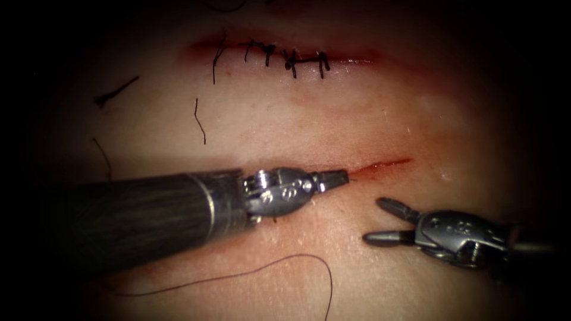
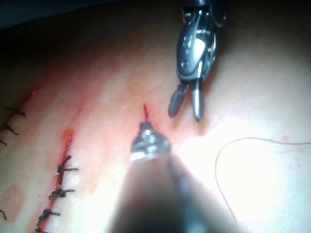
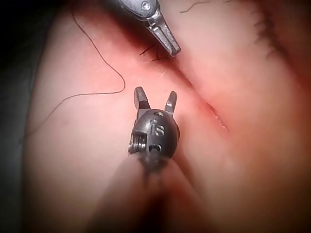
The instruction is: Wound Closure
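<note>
Tissue (image 1: 285,125) beneath splayed right pincer (image 1: 380,221)

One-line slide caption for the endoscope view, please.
Left pincer shut at the open red cut; right pincer open, empty; loose dark thread on pale tissue.

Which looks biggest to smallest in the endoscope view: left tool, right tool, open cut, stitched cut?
1. Left tool, gripper shut, nothing visibly held; nearest the camera, so its size is exaggerated.
2. Right tool, gripper open, empty.
3. Stitched cut.
4. Open cut.
Items 2 and 3 look close.
</note>
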Controlling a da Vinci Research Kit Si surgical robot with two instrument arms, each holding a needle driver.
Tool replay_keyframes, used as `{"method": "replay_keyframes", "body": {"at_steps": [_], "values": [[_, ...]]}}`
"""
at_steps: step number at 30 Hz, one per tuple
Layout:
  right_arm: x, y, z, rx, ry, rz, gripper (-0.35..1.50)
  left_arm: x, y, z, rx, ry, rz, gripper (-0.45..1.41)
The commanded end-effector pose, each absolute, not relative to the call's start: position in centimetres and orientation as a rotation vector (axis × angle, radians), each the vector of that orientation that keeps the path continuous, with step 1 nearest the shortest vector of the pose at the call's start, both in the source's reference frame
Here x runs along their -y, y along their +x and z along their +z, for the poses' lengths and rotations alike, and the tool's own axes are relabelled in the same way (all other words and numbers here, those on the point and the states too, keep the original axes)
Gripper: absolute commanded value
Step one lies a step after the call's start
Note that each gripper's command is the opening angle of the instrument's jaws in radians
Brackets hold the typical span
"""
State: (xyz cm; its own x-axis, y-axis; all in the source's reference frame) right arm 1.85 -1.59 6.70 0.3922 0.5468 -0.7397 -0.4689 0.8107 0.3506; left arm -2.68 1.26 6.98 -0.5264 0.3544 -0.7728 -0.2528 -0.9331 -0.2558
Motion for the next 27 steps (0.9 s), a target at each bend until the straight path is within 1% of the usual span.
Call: {"method": "replay_keyframes", "body": {"at_steps": [1, 7, 15, 20, 27], "values": [[1.67, 2.08, 6.84, -0.991, 0.084, 0.647, 1.48, -1.27, -2.70, 7.05, 0.165, -1.292, 2.469, -0.45], [1.60, 2.52, 7.11, -1.046, 0.066, 0.644, 1.48, -1.48, -2.55, 7.18, 0.223, -1.326, 2.433, -0.45], [1.37, 2.81, 7.16, -1.080, 0.062, 0.661, 1.48, -1.56, -2.49, 7.31, 0.259, -1.349, 2.414, -0.45], [1.33, 2.83, 7.17, -1.081, 0.063, 0.658, 1.48, -1.58, -2.43, 7.29, 0.267, -1.355, 2.414, -0.45], [1.33, 2.65, 7.13, -1.076, 0.060, 0.660, 1.48, -1.62, -2.33, 7.24, 0.279, -1.361, 2.413, -0.45]]}}
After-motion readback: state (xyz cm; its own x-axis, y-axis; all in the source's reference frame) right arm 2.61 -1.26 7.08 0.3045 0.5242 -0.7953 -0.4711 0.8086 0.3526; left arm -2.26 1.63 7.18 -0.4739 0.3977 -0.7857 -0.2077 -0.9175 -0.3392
